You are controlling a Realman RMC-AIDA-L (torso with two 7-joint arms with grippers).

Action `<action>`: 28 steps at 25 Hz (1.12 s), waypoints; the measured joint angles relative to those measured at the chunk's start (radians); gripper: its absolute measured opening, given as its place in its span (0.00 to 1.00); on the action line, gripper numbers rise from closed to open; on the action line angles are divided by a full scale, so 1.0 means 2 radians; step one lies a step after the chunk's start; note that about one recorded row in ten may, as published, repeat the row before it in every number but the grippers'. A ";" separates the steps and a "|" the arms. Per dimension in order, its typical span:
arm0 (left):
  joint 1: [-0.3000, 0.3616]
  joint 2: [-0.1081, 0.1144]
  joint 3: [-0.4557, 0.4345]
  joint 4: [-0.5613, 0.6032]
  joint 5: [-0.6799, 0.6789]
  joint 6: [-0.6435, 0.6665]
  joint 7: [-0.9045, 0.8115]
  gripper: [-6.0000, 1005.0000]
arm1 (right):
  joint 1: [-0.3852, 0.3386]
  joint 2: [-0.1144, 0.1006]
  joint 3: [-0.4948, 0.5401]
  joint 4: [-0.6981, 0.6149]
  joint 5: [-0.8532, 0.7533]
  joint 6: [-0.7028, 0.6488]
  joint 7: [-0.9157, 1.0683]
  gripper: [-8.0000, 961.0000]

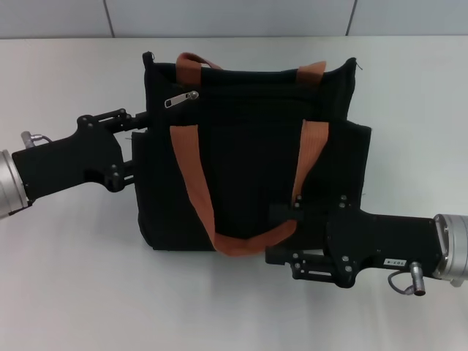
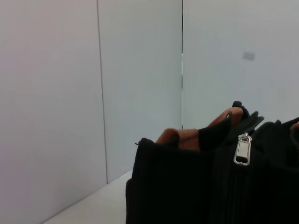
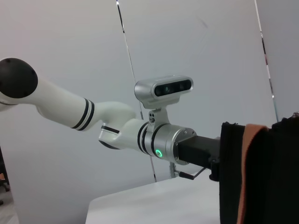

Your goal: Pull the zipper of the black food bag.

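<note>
Zipper (image 1: 180,99) sits untouched at the black food bag's (image 1: 248,161) far left, pull undone; left gripper (image 1: 139,142) and right gripper (image 1: 281,234) press its sides, grip unclear.

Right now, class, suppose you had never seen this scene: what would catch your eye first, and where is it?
The boxy black food bag fills the middle of the white table, its rust-orange handles bright against the fabric. Near its top edge, toward the robot's left, glints the small silver zipper. The left gripper meets the bag's left side, and the right gripper its lower right front.
</note>
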 joint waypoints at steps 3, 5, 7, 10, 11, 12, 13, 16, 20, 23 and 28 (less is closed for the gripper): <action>0.001 0.001 0.000 0.003 0.000 0.000 -0.001 0.60 | 0.000 0.000 0.001 0.000 0.000 0.001 0.000 0.63; 0.004 0.003 -0.001 0.015 0.000 0.002 -0.006 0.63 | -0.001 -0.001 0.001 0.000 0.000 0.009 0.000 0.63; 0.004 0.003 -0.001 0.015 0.000 0.002 -0.006 0.66 | -0.002 -0.001 0.001 0.000 0.000 0.011 0.000 0.63; 0.007 0.004 0.000 0.028 0.000 0.004 -0.011 0.71 | -0.001 -0.001 -0.002 0.001 0.000 0.010 0.001 0.63; 0.008 0.004 0.000 0.030 0.000 0.004 -0.012 0.71 | -0.001 -0.001 -0.001 0.001 0.000 0.010 0.001 0.63; 0.008 0.004 0.000 0.031 0.000 0.005 -0.012 0.71 | -0.001 -0.001 0.000 0.001 0.000 0.010 0.001 0.63; 0.008 0.004 0.000 0.031 0.000 0.005 -0.013 0.71 | -0.001 -0.001 0.000 0.001 0.000 0.010 0.001 0.63; 0.005 0.002 0.002 0.032 0.000 0.010 -0.012 0.71 | -0.001 -0.001 0.001 0.001 0.000 0.009 0.001 0.63; -0.012 -0.001 0.027 0.029 0.000 0.005 -0.009 0.70 | 0.000 -0.001 0.001 0.001 0.000 0.009 0.001 0.63; -0.017 -0.002 0.035 0.028 0.000 -0.004 -0.009 0.70 | 0.001 -0.001 0.001 0.001 0.000 0.009 0.001 0.63; -0.026 -0.005 0.040 0.024 -0.007 -0.025 -0.008 0.70 | 0.002 -0.001 0.003 0.001 0.000 0.011 0.000 0.63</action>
